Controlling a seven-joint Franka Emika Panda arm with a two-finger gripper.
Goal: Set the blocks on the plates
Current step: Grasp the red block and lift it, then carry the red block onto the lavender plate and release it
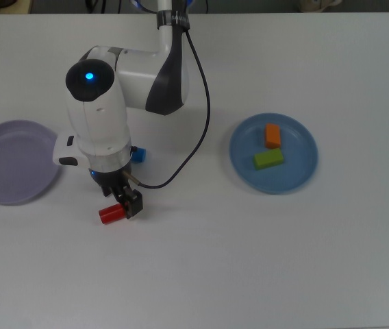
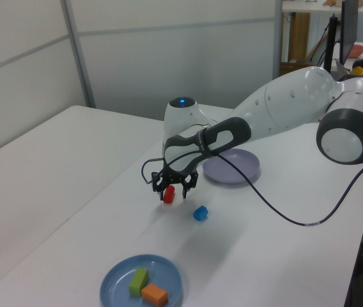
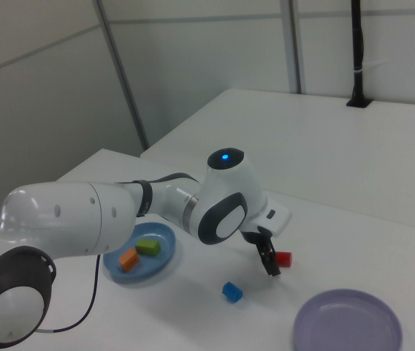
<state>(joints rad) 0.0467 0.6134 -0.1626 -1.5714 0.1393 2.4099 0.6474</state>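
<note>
- We saw the pincer (image 1: 124, 204) low over the table (image 1: 201, 274), its two fingers standing apart in the left view, with nothing clamped between them.
- The red block (image 1: 110, 214) lay right at the pincer. In the left view it sat in the gap between the fingers, and in the top view most of it stuck out to the top view's left of the fingertips. We could not tell whether either finger touched it.
- We judged the grasp to be the risky part. With so much of the block outside the fingers, closing on one end could swivel it or squeeze it out sideways. A finger coming down on top of it could shove it along the table.
- The blue cube (image 1: 137, 155) sat near the pincer, behind it towards the arm's base and partly under the wrist. We thought a wide swing of the wrist might knock it away.
- The lavender plate (image 1: 13, 161) lay farther off, to the top view's left of the pincer, with nothing on it. It looked like the closer target for the red block. A low carry could catch the block on its rim.
- The blue plate (image 1: 304, 175) lay farthest, well apart to the top view's right of the pincer. It held the green block (image 1: 268, 159) and the orange block (image 1: 272, 135), so we counted half the task as done.
</note>
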